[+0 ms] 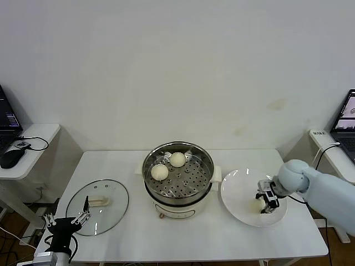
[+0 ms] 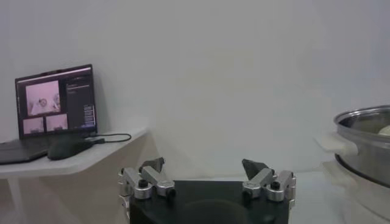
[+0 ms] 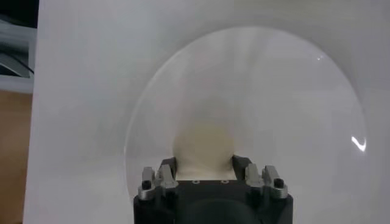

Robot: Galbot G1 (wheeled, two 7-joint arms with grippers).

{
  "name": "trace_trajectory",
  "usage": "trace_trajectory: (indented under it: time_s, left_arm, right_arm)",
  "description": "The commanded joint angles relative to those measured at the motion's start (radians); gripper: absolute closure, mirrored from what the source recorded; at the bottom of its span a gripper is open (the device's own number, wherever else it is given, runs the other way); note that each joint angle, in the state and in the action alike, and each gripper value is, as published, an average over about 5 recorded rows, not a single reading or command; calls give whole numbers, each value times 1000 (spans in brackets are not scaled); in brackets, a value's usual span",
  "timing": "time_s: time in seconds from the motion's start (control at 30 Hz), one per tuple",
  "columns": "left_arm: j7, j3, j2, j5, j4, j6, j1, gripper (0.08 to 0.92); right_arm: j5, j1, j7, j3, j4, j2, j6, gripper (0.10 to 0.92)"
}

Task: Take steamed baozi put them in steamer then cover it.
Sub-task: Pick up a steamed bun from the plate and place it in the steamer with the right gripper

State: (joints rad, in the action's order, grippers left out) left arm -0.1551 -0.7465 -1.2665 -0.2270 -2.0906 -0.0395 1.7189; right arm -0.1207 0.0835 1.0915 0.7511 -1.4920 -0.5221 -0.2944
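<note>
Two cream-white baozi lie on the perforated tray of the steel steamer at the table's middle. On the white plate to its right, my right gripper is shut on a third baozi, its fingers pressed against both sides of it. The glass cover with its cream bar handle lies flat on the table at the left. My left gripper stands open just off the table's front left corner, holding nothing.
A side shelf with a mouse and laptop stands at the far left. Another laptop sits on a shelf at the far right. The steamer's rim shows in the left wrist view.
</note>
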Motion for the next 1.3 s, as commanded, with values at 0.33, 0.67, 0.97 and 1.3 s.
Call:
trace_trajectory:
  time_s: [0.33,0.67,0.97,1.3]
  left_arm:
    - [1,5,6,-3,-11,2,-6,177]
    - [0,-5,1,-4,-14,-1,-1,177]
    - [0,-17,-13,-5,-16,-3,-4,177]
    - [0,-21,-23,-4,-9,-18,-5,177]
  right_arm:
    - [293,-703,24,263,4,-177,-19,448]
    - [368,-708,-33,360,-18,-426,-4,440]
    - [307,-627,-39,458,9,-564,214,442]
    - [148,-575,-68,524,12,-606,411,440]
